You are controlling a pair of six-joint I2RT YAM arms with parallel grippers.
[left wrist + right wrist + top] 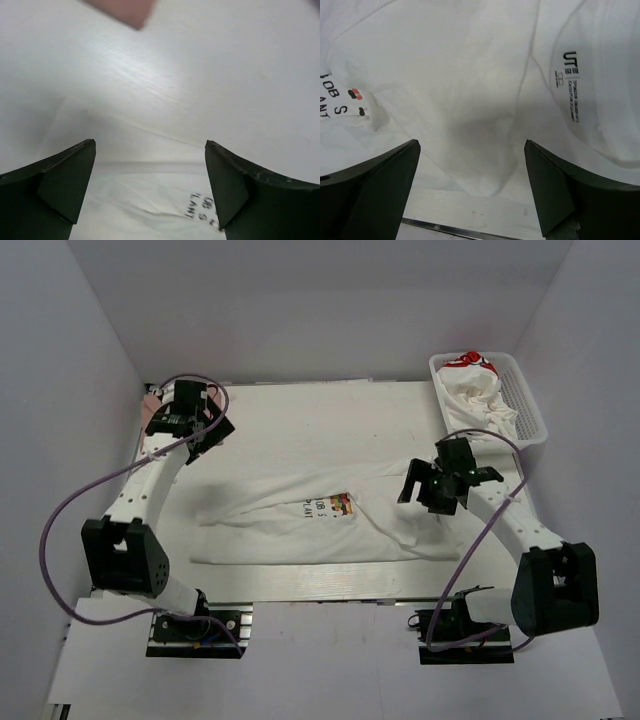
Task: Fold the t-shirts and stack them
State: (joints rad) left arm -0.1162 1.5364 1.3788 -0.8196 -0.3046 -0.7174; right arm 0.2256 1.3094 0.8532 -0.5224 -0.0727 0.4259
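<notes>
Centrally, a white t-shirt (pixel 300 530) lies spread and creased, colourful print (pixel 335 507) with dark lettering uppermost; left gripper (pixel 150 147) and right gripper (pixel 472 145) both gape wide, holding nothing.

Left arm (pixel 140 490) runs from the lower left up to the upper left of the top view. Left gripper (pixel 192 422) has jaws spread wide, empty. Right arm (pixel 505 512) bends inward at centre right. Right gripper (pixel 422 486) has jaws spread wide, empty.
</notes>
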